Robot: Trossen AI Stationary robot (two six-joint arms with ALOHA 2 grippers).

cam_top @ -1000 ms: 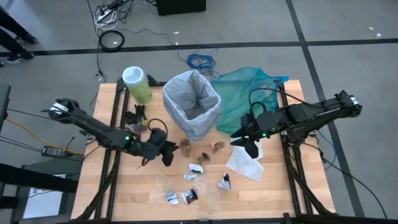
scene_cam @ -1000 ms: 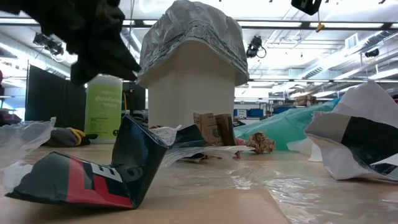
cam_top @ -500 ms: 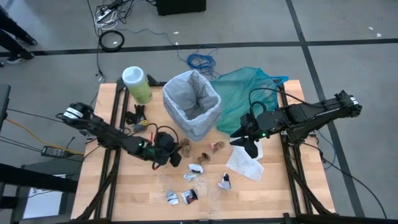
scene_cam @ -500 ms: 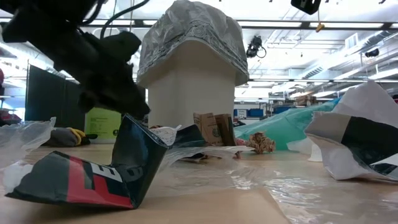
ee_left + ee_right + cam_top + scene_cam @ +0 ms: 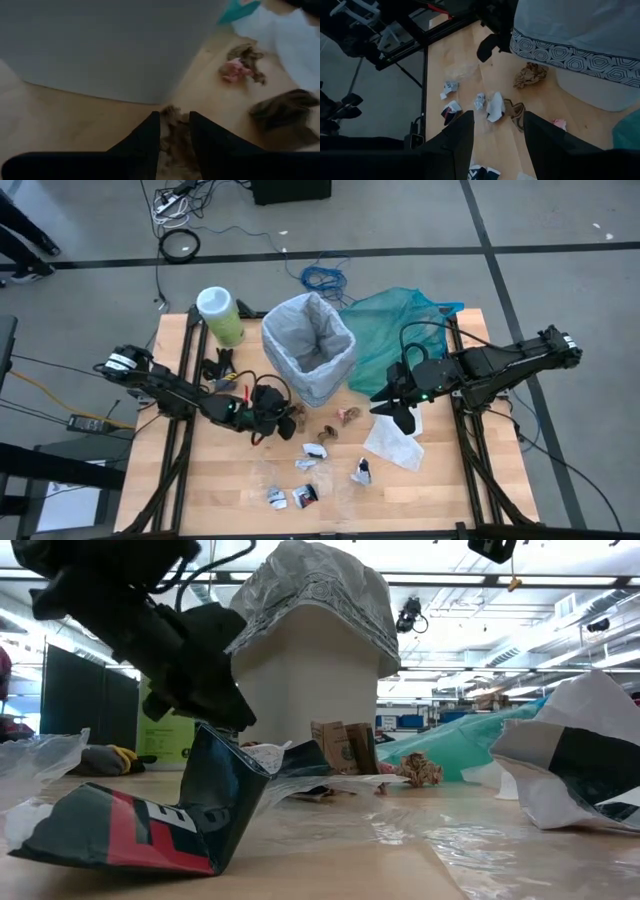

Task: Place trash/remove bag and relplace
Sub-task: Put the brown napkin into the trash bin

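I have the left gripper (image 5: 285,420) down at the bin's (image 5: 308,345) near-left corner, its fingers (image 5: 145,140) slightly apart astride a brown wad (image 5: 297,416) on the worktop (image 5: 240,490), ready, I judge, to close and lift it into the bin. The bag (image 5: 300,320) lines the bin, mouth open to take scraps. The rest of the trash (image 5: 316,450) lies scattered nearer me. The right gripper (image 5: 402,416) waits to the right of the bin, fingers apart, holding nothing, above a white sheet (image 5: 393,442).

Wooden table (image 5: 230,480): lined bin (image 5: 308,346) at 12 o'clock; green canister (image 5: 220,315) at 11; teal bag (image 5: 400,330) at 1; trash scraps (image 5: 316,450) centre.
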